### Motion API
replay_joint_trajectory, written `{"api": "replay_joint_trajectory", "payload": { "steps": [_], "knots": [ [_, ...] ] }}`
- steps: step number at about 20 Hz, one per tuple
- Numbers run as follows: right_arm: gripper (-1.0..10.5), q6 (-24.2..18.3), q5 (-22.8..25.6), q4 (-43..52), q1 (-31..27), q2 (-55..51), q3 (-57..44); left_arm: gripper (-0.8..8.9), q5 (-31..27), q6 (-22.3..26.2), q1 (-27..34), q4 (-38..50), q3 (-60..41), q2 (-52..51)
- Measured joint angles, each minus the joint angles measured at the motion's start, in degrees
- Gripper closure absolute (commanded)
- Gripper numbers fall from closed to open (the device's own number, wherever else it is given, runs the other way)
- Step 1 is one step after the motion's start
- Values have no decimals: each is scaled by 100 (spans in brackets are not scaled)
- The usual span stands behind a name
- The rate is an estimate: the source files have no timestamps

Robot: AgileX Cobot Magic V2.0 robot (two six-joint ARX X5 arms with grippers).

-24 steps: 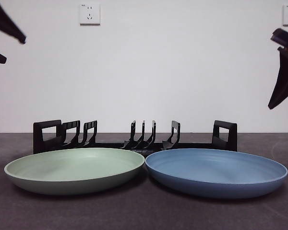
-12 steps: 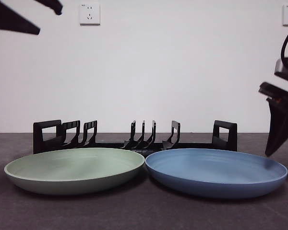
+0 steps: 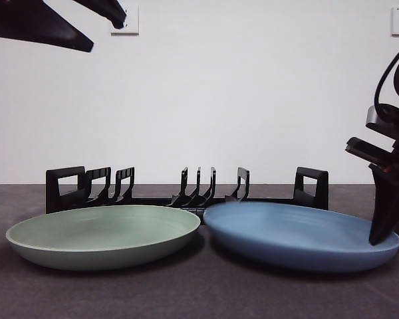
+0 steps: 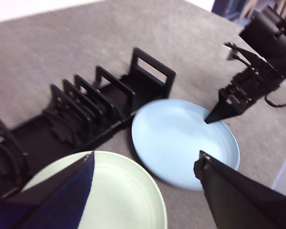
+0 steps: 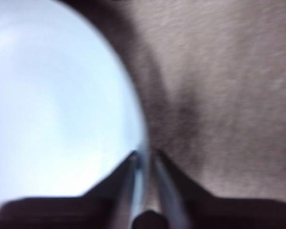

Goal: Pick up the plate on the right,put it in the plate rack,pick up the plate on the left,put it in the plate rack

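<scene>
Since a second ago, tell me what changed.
The right gripper came down onto the blue plate's right rim, jaws straddling the edge; the plate tilted and slid slightly. The left gripper swung farther in overhead, open. The green plate and rack stayed put.

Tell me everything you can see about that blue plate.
The blue plate is round, shallow and matte, probably plastic, with a raised rim. It lies on the grey table in front of the black plate rack, right of the green plate. The right hand is shut on its outer rim, one jaw on each side.
</scene>
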Motion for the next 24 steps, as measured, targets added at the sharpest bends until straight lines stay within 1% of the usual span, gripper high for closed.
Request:
{"api": "replay_joint_trajectory", "payload": {
  "steps": [3, 6, 9, 11, 13, 15, 17, 20, 22, 24],
  "knots": [
    [963, 37, -15, -4, 0, -35, 28, 455, -2, 79, -221, 0, 0, 109],
    [963, 181, 28, -166, 0, -251, 28, 455, -9, 393, -632, 0, 0, 229],
    [963, 232, 68, -382, 0, -726, 26, 460, -39, 767, -1176, 0, 0, 345],
    [963, 313, 68, -420, -2, -1119, 26, 468, -280, 1113, -1569, 0, 0, 402],
    [963, 450, 37, -470, 0, -1502, 28, 468, -706, 1563, -1978, 0, 0, 490],
    [963, 505, 33, -905, 0, -1707, 140, 468, -1231, 2070, -2361, 9, 0, 610],
    [963, 514, 33, -1460, 0, -1716, 404, 468, -1637, 2562, -2669, 33, 0, 793],
    [963, 450, 33, -1954, 11, -1718, 765, 468, -1967, 3176, -2988, 118, 0, 1073],
    [963, 433, 22, -2105, 103, -1718, 881, 468, -2079, 3451, -3082, 264, 0, 1270],
    [963, 426, -164, -2173, 238, -1718, 896, 469, -2098, 3652, -3143, 470, 0, 1449]
  ]
}}
